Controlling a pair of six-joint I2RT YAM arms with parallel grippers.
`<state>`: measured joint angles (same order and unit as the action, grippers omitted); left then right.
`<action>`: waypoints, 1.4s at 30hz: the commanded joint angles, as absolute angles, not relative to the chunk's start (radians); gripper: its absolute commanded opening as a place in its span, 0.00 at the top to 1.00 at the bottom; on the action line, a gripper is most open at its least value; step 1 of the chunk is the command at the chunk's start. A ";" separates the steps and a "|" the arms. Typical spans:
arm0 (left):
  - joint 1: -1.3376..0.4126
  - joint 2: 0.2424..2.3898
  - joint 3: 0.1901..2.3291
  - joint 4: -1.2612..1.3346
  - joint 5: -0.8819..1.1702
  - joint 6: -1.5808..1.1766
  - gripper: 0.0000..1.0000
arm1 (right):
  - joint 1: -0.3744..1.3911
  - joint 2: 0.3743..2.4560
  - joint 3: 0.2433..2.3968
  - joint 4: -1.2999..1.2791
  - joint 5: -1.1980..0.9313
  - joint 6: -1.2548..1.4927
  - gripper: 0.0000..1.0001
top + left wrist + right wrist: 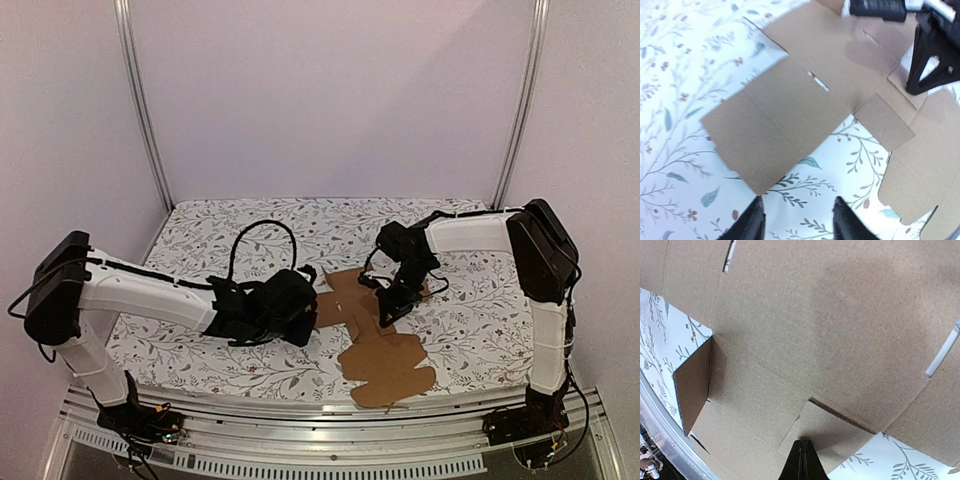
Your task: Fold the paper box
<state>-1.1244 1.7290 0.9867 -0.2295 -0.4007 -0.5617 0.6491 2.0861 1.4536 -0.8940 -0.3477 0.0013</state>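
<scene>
Two roles: right jaws, together, seem to pin the flat paper box [375, 335] to the bench [200, 350]; left jaws, apart, empty, face its flap.

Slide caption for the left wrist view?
Open left gripper hovers beside the unfolded paper box on the floral cloth; shut right gripper rests on its far side.

paper box [815, 340] cut off on every side around the right tool [801, 460], flaps beyond the left tool [799, 216] cropped by the frame, left tool's fingertips hidden beneath its own housing from overhead
</scene>
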 commanded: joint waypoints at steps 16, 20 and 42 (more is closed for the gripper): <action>-0.798 1.787 0.761 0.258 0.068 -0.992 0.39 | 0.591 2.114 1.426 -0.896 -0.290 -0.035 0.87; -0.785 1.848 0.772 0.340 0.147 -1.028 0.52 | 0.591 2.103 1.431 -0.900 -0.293 -0.038 0.83; -0.859 1.724 0.942 0.124 0.162 -0.354 1.00 | 0.363 1.561 1.697 -0.989 -0.376 -0.501 0.01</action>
<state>-0.8005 1.7874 0.8898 0.2604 0.1967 -0.6205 0.3351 1.5703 1.7058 -0.9703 -0.3107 -0.2596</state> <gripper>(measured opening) 0.015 0.982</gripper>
